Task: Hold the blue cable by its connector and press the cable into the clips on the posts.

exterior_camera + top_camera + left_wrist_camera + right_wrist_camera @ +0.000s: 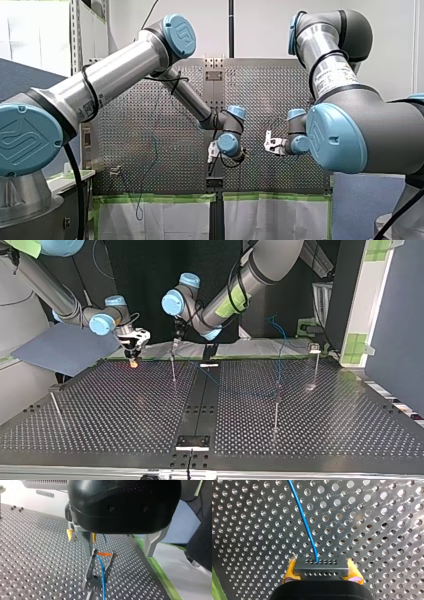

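Observation:
In the right wrist view my right gripper has its yellow pads shut on the black connector. From the connector the blue cable runs away over the perforated table. At the top view's left that gripper hangs low near the table's far edge. My left gripper stands open above a post's forked clip, and the blue cable passes between the clip's prongs. The top view shows my left gripper just over this post.
Other thin posts stand on the table: one at the top view's near right, one at the far right, one at the left edge. The cable loops up beyond the far edge. A dark seam runs down the table's middle.

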`<action>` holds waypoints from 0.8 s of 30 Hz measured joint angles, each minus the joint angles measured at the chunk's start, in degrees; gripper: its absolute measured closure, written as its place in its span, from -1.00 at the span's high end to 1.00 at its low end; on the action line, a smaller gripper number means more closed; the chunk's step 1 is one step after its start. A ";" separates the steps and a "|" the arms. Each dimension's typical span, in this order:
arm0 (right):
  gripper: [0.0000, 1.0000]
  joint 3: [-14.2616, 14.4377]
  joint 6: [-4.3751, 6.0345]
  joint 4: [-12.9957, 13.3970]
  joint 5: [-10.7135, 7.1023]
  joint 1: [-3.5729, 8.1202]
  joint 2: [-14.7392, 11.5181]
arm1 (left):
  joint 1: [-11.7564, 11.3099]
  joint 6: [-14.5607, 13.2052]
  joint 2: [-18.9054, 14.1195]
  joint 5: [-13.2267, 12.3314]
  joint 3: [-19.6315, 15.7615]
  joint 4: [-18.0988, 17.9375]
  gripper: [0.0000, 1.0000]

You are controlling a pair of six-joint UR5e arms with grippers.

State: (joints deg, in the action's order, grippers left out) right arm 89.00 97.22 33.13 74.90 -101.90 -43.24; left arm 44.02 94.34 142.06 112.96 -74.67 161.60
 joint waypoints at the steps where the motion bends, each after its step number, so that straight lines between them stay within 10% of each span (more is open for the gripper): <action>1: -1.00 0.00 0.00 0.01 -0.01 0.00 0.00 | -0.02 0.09 0.00 -0.24 0.00 -0.31 1.00; 24: -1.00 0.00 0.00 0.06 -0.03 0.15 0.02 | -0.32 1.95 0.03 -0.95 -0.02 -3.24 1.00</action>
State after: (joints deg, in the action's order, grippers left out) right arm 89.00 97.22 33.20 74.87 -101.75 -43.22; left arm 43.70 96.30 142.10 112.01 -74.69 158.35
